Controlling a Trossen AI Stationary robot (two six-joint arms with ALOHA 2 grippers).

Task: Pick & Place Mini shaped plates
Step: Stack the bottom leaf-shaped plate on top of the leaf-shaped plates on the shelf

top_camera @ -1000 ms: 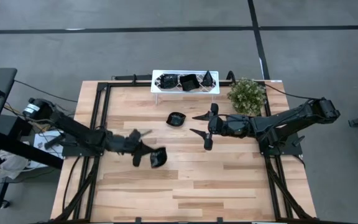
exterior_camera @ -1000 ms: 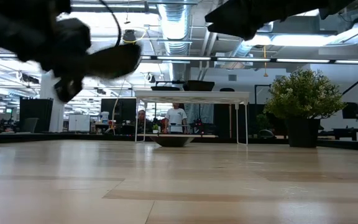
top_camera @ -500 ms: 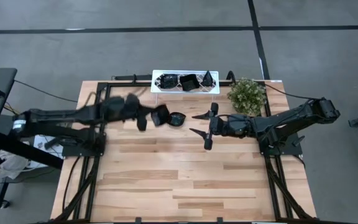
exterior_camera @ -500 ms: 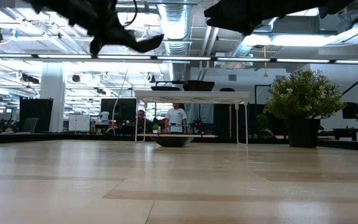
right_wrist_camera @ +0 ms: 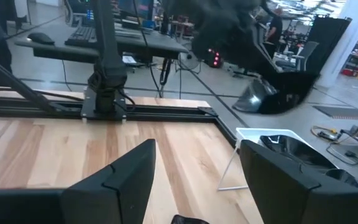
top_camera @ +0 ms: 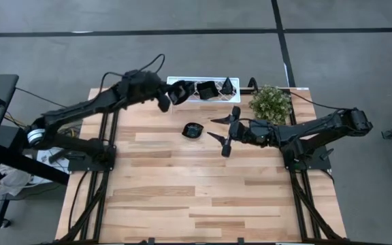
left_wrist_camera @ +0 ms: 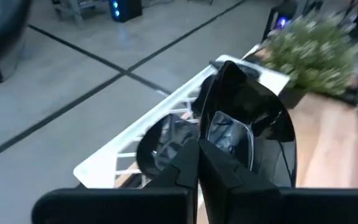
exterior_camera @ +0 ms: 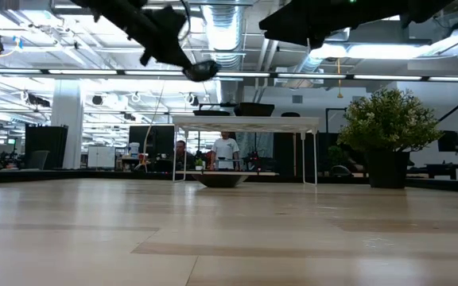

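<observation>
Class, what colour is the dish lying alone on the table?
Glossy black dish; the high view shows it best.

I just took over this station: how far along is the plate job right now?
Done: black plates already sit in the white tray, at least two by the high view. In hand: the left gripper is shut on a mini plate, held above the tray's left end and not yet released. Left: one plate lies on the table; the right gripper hangs open beside it, empty.
</observation>
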